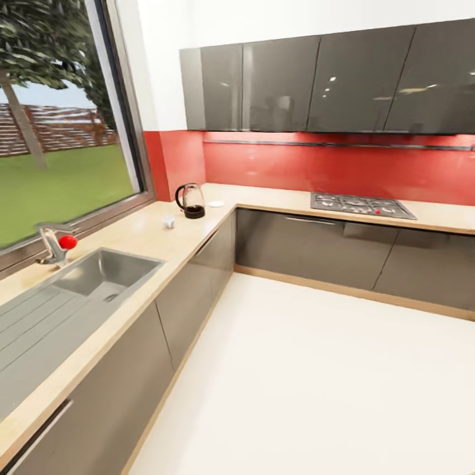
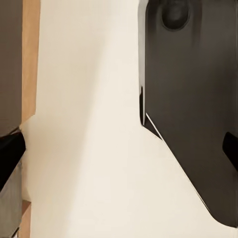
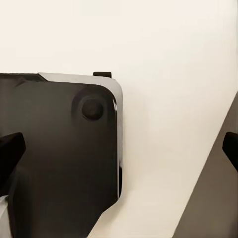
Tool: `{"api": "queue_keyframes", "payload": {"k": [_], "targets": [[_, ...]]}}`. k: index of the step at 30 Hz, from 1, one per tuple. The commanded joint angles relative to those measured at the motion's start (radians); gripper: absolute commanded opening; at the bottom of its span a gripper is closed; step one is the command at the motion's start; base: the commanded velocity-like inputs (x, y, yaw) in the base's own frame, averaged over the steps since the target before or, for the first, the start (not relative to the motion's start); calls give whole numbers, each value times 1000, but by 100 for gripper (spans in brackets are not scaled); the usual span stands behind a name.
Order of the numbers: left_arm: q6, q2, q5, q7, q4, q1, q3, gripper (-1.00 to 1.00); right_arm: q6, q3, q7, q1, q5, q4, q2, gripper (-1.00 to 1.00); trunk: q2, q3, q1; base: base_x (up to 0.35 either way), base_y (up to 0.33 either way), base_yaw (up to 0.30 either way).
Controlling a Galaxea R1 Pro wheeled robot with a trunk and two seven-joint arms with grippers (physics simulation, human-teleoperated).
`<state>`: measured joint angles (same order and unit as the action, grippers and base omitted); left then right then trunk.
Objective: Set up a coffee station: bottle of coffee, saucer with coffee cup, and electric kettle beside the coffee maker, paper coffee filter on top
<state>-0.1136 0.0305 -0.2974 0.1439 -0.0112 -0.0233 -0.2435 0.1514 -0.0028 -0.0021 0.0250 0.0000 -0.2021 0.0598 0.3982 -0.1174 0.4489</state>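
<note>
The electric kettle (image 1: 190,200), clear glass with a black base and handle, stands on the beige countertop (image 1: 148,232) in the corner under the red backsplash. A small pale coffee cup (image 1: 169,222) sits in front of it, nearer the sink. A flat white saucer (image 1: 216,204) lies just right of the kettle. In the left wrist view my left gripper (image 2: 120,151) hangs open over the white floor, with dark fingertips (image 2: 10,148) at the frame's edges. My right gripper (image 3: 120,148) is open too, with nothing between its fingers.
A steel sink (image 1: 105,272) with a red-knobbed tap (image 1: 58,244) sits in the counter under the window. A gas hob (image 1: 361,204) is on the back counter. Dark wall cabinets (image 1: 330,79) hang above. The white floor (image 1: 310,376) stretches ahead. My dark base (image 3: 54,148) shows below the grippers.
</note>
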Motion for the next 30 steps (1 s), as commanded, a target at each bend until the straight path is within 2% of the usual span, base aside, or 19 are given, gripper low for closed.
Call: {"api": "queue_keyframes", "payload": {"k": [1, 17, 22, 25, 30], "targets": [[-5, 0, -10, 3, 1, -1, -8, 100, 4, 0, 0, 1, 0, 1, 0, 100, 2, -2, 1, 333, -1, -300], [-8, -1, -9, 3, -1, -3, -8, 100, 4, 0, -1, 1, 0, 1, 0, 100, 2, -2, 1, 330, -67, -292], [-8, -1, -9, 3, -1, -6, -8, 100, 3, 1, 0, 1, 1, 3, -1, 100, 2, -2, 1, 323, -127, -70], [-8, -1, -9, 3, -1, -7, -8, 100, 3, 2, 0, 1, 3, 4, -15, 100, 2, -2, 1, 323, -116, -12], [-8, -1, -9, 3, -1, -7, -8, 100, 4, 1, -1, 1, 3, 4, -23, 100, 2, -2, 1, 323, -111, -2]]}}
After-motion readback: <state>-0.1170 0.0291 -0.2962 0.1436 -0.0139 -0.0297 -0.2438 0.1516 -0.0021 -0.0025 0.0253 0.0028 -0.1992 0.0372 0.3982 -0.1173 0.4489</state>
